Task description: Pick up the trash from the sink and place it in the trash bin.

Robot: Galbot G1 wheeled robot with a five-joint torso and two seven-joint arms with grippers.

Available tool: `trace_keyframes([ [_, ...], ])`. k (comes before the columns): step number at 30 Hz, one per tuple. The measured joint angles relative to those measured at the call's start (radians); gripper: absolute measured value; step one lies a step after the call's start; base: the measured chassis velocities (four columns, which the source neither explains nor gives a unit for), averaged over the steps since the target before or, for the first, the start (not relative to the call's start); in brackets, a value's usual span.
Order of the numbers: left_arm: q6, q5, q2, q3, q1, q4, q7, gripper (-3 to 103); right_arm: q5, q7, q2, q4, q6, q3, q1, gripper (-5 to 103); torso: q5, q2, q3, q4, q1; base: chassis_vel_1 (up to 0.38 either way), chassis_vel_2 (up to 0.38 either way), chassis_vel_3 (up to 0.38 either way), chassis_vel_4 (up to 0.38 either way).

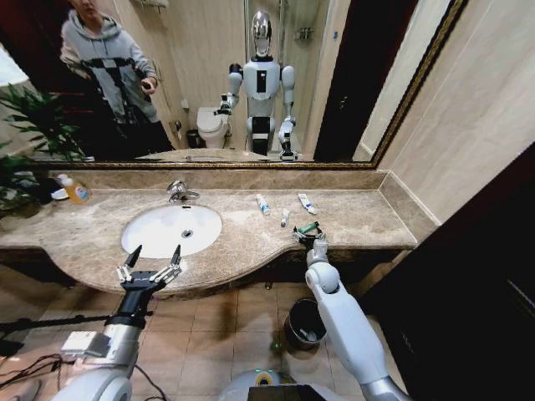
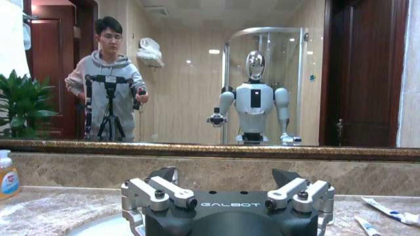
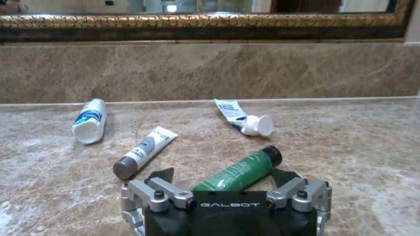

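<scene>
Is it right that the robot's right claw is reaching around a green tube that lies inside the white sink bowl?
Not quite. The green tube lies on the marble counter, off to the side of the sink, not in the bowl. The head view shows this. The rest holds: the right gripper sits open around the tube's near end, as the right wrist view shows.
</scene>
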Motion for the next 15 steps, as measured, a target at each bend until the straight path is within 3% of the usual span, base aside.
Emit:
trace_keyframes([
  [9,0.0,0.0,0.0,0.0,0.0,0.0,0.0,100,0.006,-0.009,-0.016,-0.049,0.0,-0.023,0.064,99,0.0,0.0,0.0,0.0001,0.0,0.0,0.0,0.0,0.0],
  [12,0.0,0.0,0.0,0.0,0.0,0.0,0.0,100,0.008,-0.013,-0.021,-0.053,0.004,-0.022,0.064,94,0.0001,0.0,0.0,0.0,0.0,0.0,0.0,0.0,0.0],
  [15,0.0,0.0,0.0,0.0,0.0,0.0,0.0,100,0.008,-0.026,-0.025,-0.056,0.011,-0.015,0.058,83,0.0001,0.0,0.0,0.0,0.0,0.0,0.0,0.0,0.0],
])
